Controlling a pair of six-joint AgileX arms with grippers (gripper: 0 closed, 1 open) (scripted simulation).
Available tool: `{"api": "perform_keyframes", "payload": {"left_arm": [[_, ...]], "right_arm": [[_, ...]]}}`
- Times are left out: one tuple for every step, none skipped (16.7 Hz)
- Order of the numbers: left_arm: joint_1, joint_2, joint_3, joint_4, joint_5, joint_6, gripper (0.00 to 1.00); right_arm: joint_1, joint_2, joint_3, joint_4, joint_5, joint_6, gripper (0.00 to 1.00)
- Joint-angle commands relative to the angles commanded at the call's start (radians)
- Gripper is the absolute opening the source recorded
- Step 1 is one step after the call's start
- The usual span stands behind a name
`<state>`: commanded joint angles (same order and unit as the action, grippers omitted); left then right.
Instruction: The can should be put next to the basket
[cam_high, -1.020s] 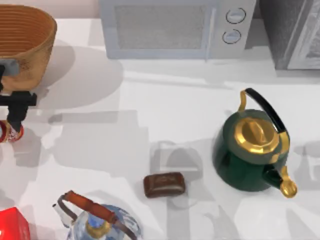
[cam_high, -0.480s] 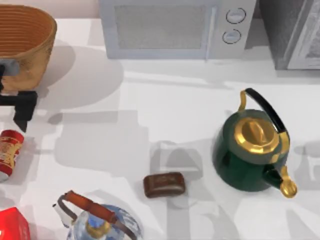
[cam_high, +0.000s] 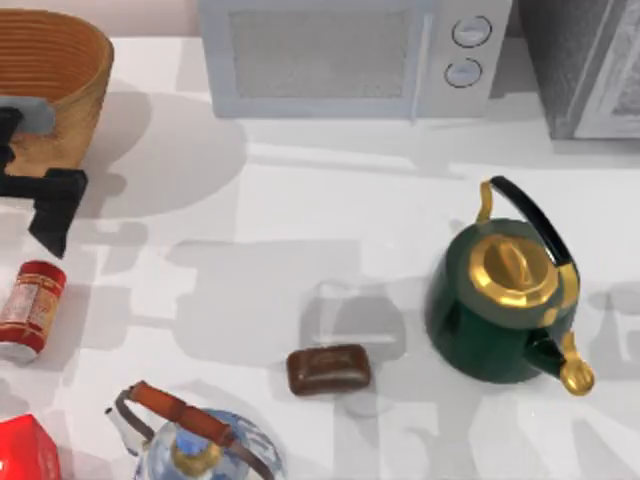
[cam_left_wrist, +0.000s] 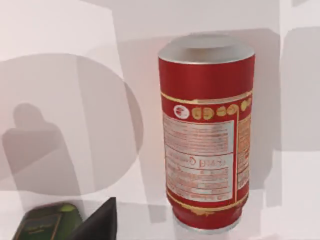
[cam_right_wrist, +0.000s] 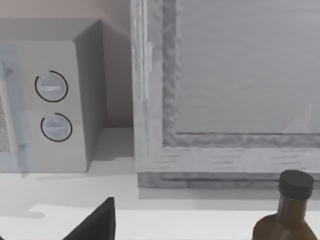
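- Lying free at the table's left edge: can (cam_high: 32, 309), below the basket (cam_high: 55, 85).
- Handling (judged): light, rigid, slick; best gripped mid-body.
- Left gripper (cam_high: 50, 215): finger state cannot be told.

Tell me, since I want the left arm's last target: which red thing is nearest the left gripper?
The can, lying just in front of the left gripper. It is a cylinder with a silver top; the red box sits farther off at the table's front edge.
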<state>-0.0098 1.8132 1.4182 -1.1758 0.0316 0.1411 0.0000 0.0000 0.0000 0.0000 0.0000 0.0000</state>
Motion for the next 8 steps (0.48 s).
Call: {"api": "perform_keyframes", "payload": {"left_arm": [[-0.004, -0.004, 0.013, -0.020, 0.001, 0.001, 1.00], [-0.002, -0.002, 0.028, -0.034, -0.001, -0.002, 1.00], [0.005, 0.008, 0.042, -0.041, -0.005, -0.008, 1.00], [0.017, 0.023, 0.054, -0.039, -0.012, -0.019, 1.00], [0.031, 0.041, 0.062, -0.029, -0.020, -0.032, 1.00], [0.046, 0.058, 0.069, -0.013, -0.028, -0.047, 1.00], [0.058, 0.073, 0.074, 0.002, -0.036, -0.059, 1.00], [0.063, 0.079, 0.076, 0.008, -0.039, -0.064, 1.00]], "right_arm": [[0.000, 0.000, 0.000, 0.000, 0.000, 0.000, 1.00], [0.000, 0.000, 0.000, 0.000, 0.000, 0.000, 1.00], [0.000, 0.000, 0.000, 0.000, 0.000, 0.000, 1.00], [0.000, 0.000, 0.000, 0.000, 0.000, 0.000, 1.00], [0.000, 0.000, 0.000, 0.000, 0.000, 0.000, 1.00], [0.000, 0.000, 0.000, 0.000, 0.000, 0.000, 1.00], [0.000, 0.000, 0.000, 0.000, 0.000, 0.000, 1.00], [0.000, 0.000, 0.000, 0.000, 0.000, 0.000, 1.00]]}}
